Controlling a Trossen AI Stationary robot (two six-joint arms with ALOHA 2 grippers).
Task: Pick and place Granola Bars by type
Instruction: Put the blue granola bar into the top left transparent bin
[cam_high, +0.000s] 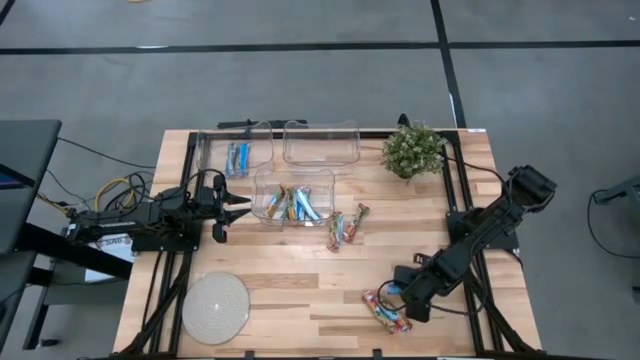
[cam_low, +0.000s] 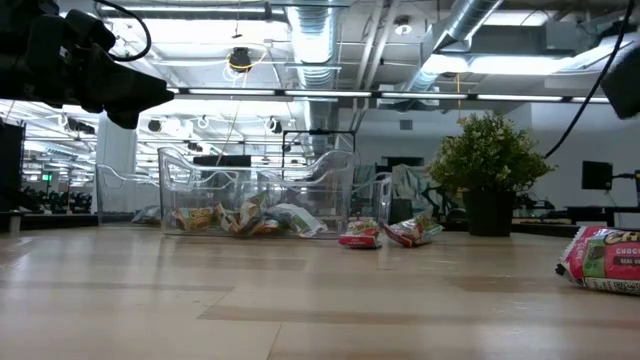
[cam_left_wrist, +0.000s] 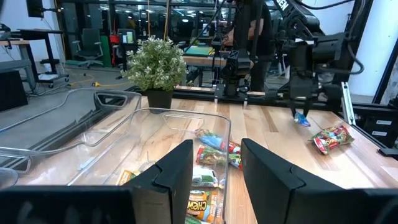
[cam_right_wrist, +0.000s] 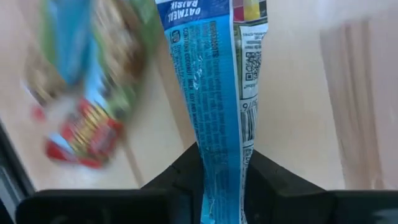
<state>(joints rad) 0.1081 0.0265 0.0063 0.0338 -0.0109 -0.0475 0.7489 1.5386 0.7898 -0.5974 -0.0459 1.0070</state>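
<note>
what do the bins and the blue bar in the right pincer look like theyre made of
Bins: probably clear hard plastic, glossy; the table and bars show through their walls.
Blue bar pinched in the right pincer: a thin printed wrapper, likely plastic film, slightly shiny and creased.
Table: seemingly pale wood, with visible plank grain.

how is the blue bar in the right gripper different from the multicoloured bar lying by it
The blue oatmeal-raisin wrapped bar is pinched between the right gripper fingers; the red, green and tan wrapped bar lies loose on the wooden table. One is plain blue, the other multicoloured. Both are small wrapped bars.
</note>
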